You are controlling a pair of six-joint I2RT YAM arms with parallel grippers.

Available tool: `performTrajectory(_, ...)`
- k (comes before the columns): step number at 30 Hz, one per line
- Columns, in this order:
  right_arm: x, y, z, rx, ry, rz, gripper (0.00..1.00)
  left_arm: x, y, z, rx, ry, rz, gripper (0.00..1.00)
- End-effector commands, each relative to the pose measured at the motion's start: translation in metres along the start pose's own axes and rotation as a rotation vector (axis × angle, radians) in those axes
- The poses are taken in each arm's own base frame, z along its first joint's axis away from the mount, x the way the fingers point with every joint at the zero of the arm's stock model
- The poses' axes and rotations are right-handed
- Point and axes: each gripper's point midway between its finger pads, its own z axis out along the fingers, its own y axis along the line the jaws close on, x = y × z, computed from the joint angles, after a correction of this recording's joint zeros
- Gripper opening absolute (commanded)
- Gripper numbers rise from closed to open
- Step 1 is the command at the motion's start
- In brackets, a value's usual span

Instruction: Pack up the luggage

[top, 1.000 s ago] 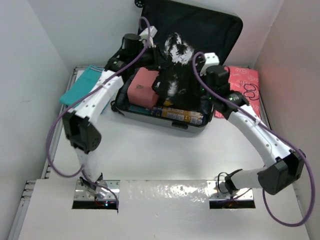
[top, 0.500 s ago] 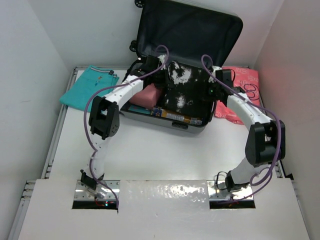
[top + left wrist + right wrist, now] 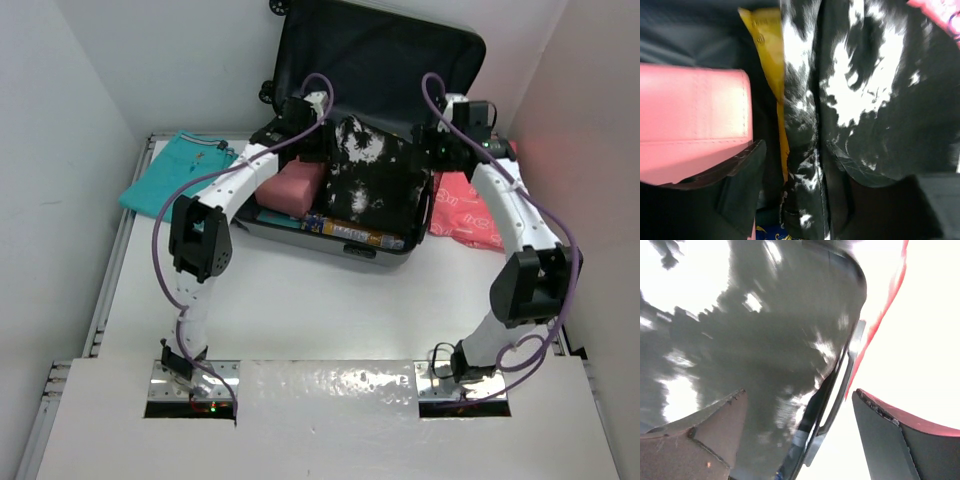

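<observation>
The luggage (image 3: 400, 45) lies open at the back of the table, its dark lid standing upright. A black-and-white garment (image 3: 375, 185) lies spread over its right half, beside a pink pouch (image 3: 298, 187). My left gripper (image 3: 316, 138) hovers at the garment's back left corner. In the left wrist view it (image 3: 795, 165) is open, with a loose fold of the garment (image 3: 860, 90) running between its fingers and the pink pouch (image 3: 690, 115) to the left. My right gripper (image 3: 434, 150) stands open at the back right, straddling the garment (image 3: 765, 315) and the suitcase rim (image 3: 840, 385).
A teal folded garment (image 3: 178, 170) lies left of the suitcase and a red patterned one (image 3: 470, 205) on the right. A yellow packet (image 3: 765, 45) and blue-gold packets (image 3: 365, 232) sit inside along the front wall. White walls enclose the table.
Both grippers carried the garment down into the suitcase and opened, letting it go. It now lies flatter over the right half; both wrists are lower than before.
</observation>
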Motion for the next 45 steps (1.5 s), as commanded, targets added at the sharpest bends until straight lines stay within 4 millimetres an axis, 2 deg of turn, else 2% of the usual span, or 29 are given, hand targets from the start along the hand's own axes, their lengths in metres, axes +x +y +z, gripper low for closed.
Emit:
performTrajectory(1,-0.063,0.030,-0.052,-0.049,-0.142,-0.094,0.84,-0.067,-0.027,-0.053,0.087,-0.197,0.048,0.48)
performTrajectory(3,-0.078,0.050,-0.059,-0.075,-0.195,-0.120,0.81,-0.078,-0.042,-0.065,0.144,-0.238,0.059,0.49)
performTrajectory(5,-0.071,0.067,-0.053,-0.108,-0.195,-0.101,0.66,-0.095,-0.053,-0.071,0.179,-0.274,0.068,0.50)
performTrajectory(6,-0.061,0.069,-0.041,-0.123,-0.178,-0.076,0.41,-0.097,-0.055,-0.073,0.184,-0.270,0.066,0.50)
performTrajectory(8,-0.055,0.072,-0.028,-0.135,-0.178,-0.005,0.20,-0.110,-0.060,-0.082,0.185,-0.302,0.073,0.50)
performTrajectory(9,-0.039,0.071,-0.013,-0.136,-0.142,0.014,0.09,-0.115,-0.058,-0.086,0.172,-0.316,0.071,0.50)
performTrajectory(11,-0.033,0.073,0.001,-0.143,-0.134,0.064,0.04,-0.121,-0.052,-0.095,0.145,-0.332,0.074,0.50)
performTrajectory(12,-0.038,0.075,0.008,-0.152,-0.148,0.075,0.01,-0.124,-0.042,-0.099,0.108,-0.340,0.072,0.50)
performTrajectory(13,-0.031,0.078,0.024,-0.167,-0.116,0.082,0.00,-0.126,-0.035,-0.101,0.091,-0.342,0.065,0.50)
performTrajectory(14,-0.033,0.080,0.032,-0.177,-0.111,0.091,0.00,-0.129,-0.030,-0.106,0.079,-0.350,0.058,0.51)
performTrajectory(15,-0.043,0.085,0.036,-0.195,-0.122,0.090,0.00,-0.132,-0.013,-0.109,0.055,-0.345,0.032,0.50)
performTrajectory(16,-0.031,0.086,0.057,-0.199,-0.076,0.093,0.00,-0.133,-0.006,-0.113,0.047,-0.345,0.019,0.50)
performTrajectory(17,-0.028,0.089,0.064,-0.215,-0.054,0.093,0.00,-0.136,0.003,-0.118,0.036,-0.349,0.011,0.50)
performTrajectory(18,-0.037,0.091,0.068,-0.221,-0.059,0.090,0.00,-0.140,0.023,-0.125,0.002,-0.357,-0.006,0.50)
performTrajectory(19,-0.034,0.093,0.074,-0.225,-0.041,0.085,0.00,-0.136,0.036,-0.125,-0.022,-0.345,-0.018,0.50)
performTrajectory(20,-0.022,0.092,0.087,-0.217,0.010,0.077,0.00,-0.141,0.045,-0.135,-0.045,-0.363,-0.027,0.50)
performTrajectory(21,-0.032,0.097,0.086,-0.223,-0.007,0.062,0.00,-0.143,0.065,-0.142,-0.085,-0.370,-0.038,0.50)
performTrajectory(24,-0.038,0.102,0.088,-0.234,-0.032,0.031,0.00,-0.141,0.093,-0.156,-0.158,-0.371,-0.033,0.50)
performTrajectory(27,-0.045,0.113,0.092,-0.269,-0.051,0.023,0.00,-0.138,0.101,-0.162,-0.195,-0.364,-0.001,0.50)
performTrajectory(29,-0.049,0.118,0.093,-0.281,-0.041,0.013,0.00,-0.137,0.099,-0.163,-0.185,-0.359,0.000,0.50)
performTrajectory(31,-0.044,0.118,0.097,-0.265,-0.008,-0.006,0.00,-0.138,0.094,-0.163,-0.164,-0.360,0.000,0.50)
performTrajectory(35,-0.069,0.119,0.071,-0.243,-0.096,-0.050,0.00,-0.145,0.097,-0.167,-0.182,-0.377,0.015,0.51)
performTrajectory(37,-0.086,0.120,0.049,-0.229,-0.161,-0.078,0.07,-0.151,0.105,-0.174,-0.209,-0.391,0.012,0.52)
performTrajectory(40,-0.105,0.123,0.016,-0.234,-0.222,-0.098,0.16,-0.158,0.131,-0.189,-0.272,-0.416,-0.024,0.53)
performTrajectory(41,-0.108,0.123,0.008,-0.236,-0.233,-0.100,0.19,-0.160,0.150,-0.199,-0.306,-0.425,-0.043,0.53)
performTrajectory(42,-0.110,0.123,-0.002,-0.239,-0.242,-0.104,0.21,-0.161,0.158,-0.208,-0.327,-0.431,-0.048,0.53)
performTrajectory(43,-0.113,0.123,-0.022,-0.244,-0.256,-0.109,0.30,-0.161,0.170,-0.216,-0.366,-0.438,-0.048,0.53)
performTrajectory(44,-0.108,0.120,-0.027,-0.239,-0.244,-0.115,0.35,-0.159,0.185,-0.226,-0.406,-0.438,-0.059,0.54)
performTrajectory(45,-0.099,0.116,-0.043,-0.232,-0.225,-0.136,0.46,-0.154,0.220,-0.250,-0.489,-0.441,-0.084,0.57)
